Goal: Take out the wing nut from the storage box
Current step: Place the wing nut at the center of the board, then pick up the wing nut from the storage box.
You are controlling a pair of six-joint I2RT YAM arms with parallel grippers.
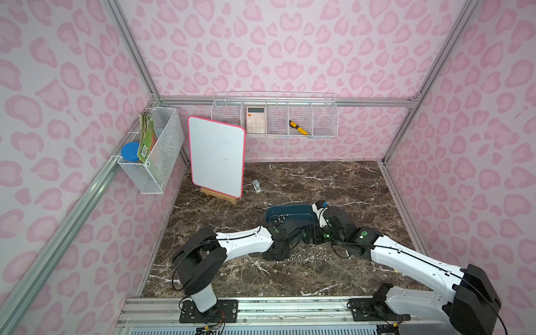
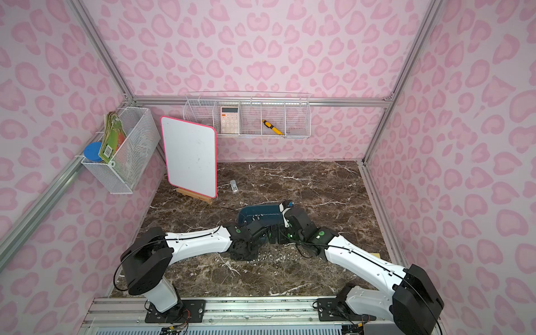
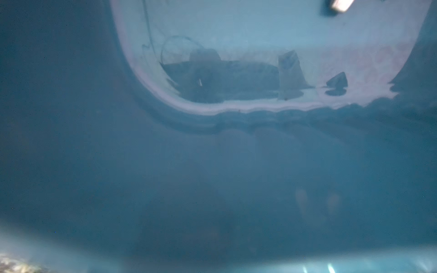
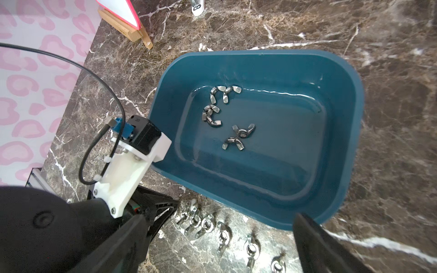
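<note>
1. Find the loose wing nuts [image 4: 243, 130] on the floor of the storage box [image 4: 340, 132], gathered toward one half of it, partly in touching clumps, with two a little apart near the middle.
2. Note a row of wing nuts [image 4: 222, 232] outside, on the marble table [image 4: 390, 78], just beside the near wall of the box; seems to be the pieces already taken out.
3. Judge each nut as small, light and rigid metal, not fragile; likely slippery on the glossy plastic floor, so may slide or spin away if pushed from one side only.
4. Take hold across the two wings or across the middle body, coming straight down with the fingers; prefer a nut lying alone, not one hooked with a neighbour.
5. Find the left gripper [image 1: 275, 254] low at the table, at one end of the row and close against the outer wall of the box; from its wrist view, only blurred teal plastic. Its jaws are nearly closed; cannot tell any load between them.
6. Find the right gripper [image 4: 223, 227] hovering above the row and the near wall of the box, wrist bent down toward the inside; jaws spread wide, with nothing held.
7. Reaching in from the front with both forearms, wrists close together near the box; calls for care against a collision.
</note>
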